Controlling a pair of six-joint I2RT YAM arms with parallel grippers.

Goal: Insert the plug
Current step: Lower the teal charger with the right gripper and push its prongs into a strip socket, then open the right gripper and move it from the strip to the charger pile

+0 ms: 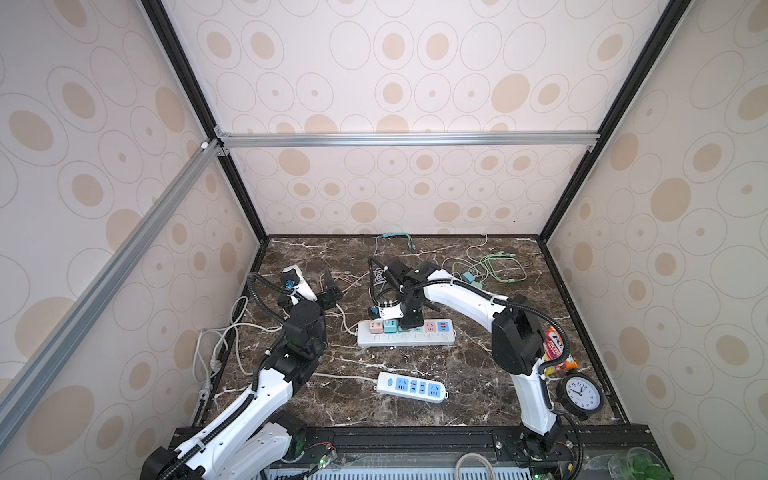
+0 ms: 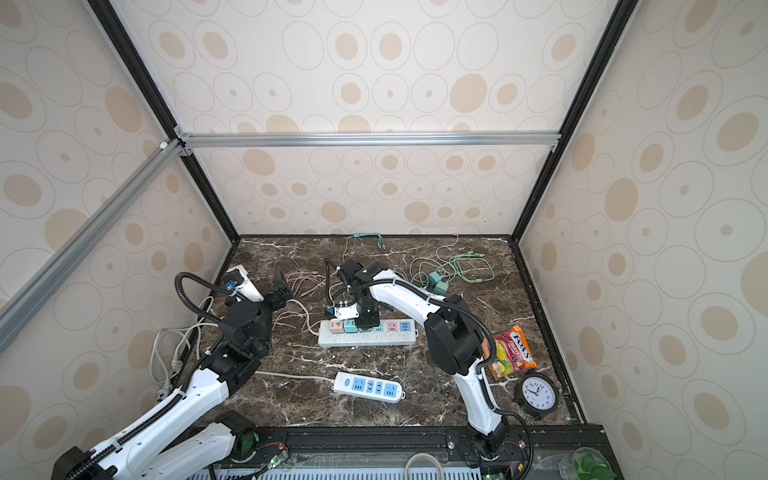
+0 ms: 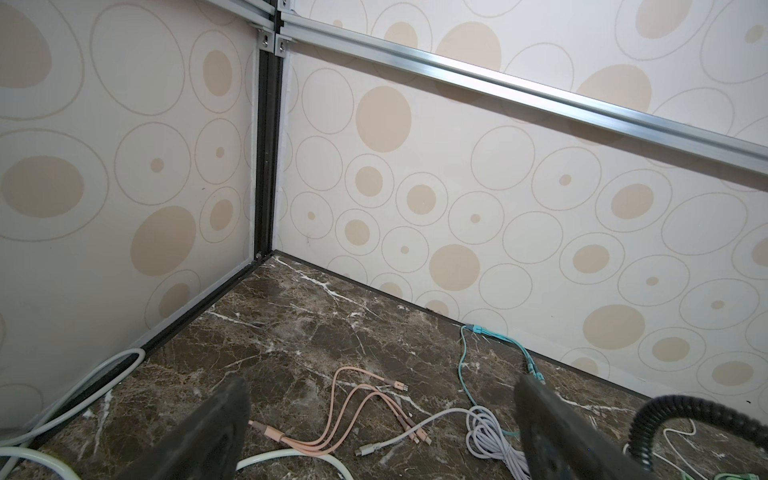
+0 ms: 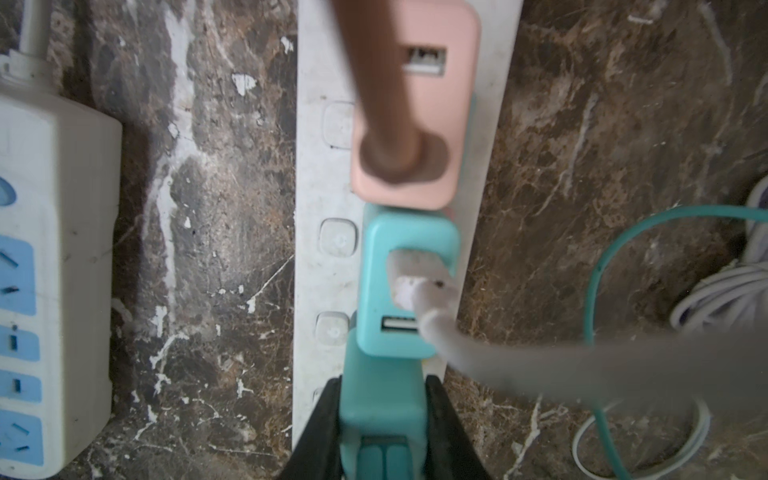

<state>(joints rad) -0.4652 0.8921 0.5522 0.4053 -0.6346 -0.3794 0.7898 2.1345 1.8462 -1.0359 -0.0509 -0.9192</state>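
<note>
My right gripper (image 4: 382, 386) is shut on a teal plug (image 4: 382, 407), held directly over the long white power strip (image 4: 324, 249). The plug sits right next to a teal adapter (image 4: 409, 286) with a white cable in it, and beyond that is a pink adapter (image 4: 415, 124). I cannot tell whether the plug's prongs are in a socket. In both top views the right gripper (image 1: 411, 320) (image 2: 368, 318) points down onto the strip (image 1: 432, 338) (image 2: 395, 338). My left gripper (image 3: 380, 415) (image 1: 330, 291) stands open and empty at the back left, away from the strip.
A smaller white strip with blue sockets (image 1: 411, 386) (image 4: 25, 291) lies nearer the front. Pink (image 3: 365, 411), lavender (image 3: 486, 432) and teal (image 3: 498, 340) cables are scattered at the back, with green cables (image 1: 486, 266) beside them. A clock (image 1: 579, 392) and a candy bag (image 1: 557, 345) sit at the right edge.
</note>
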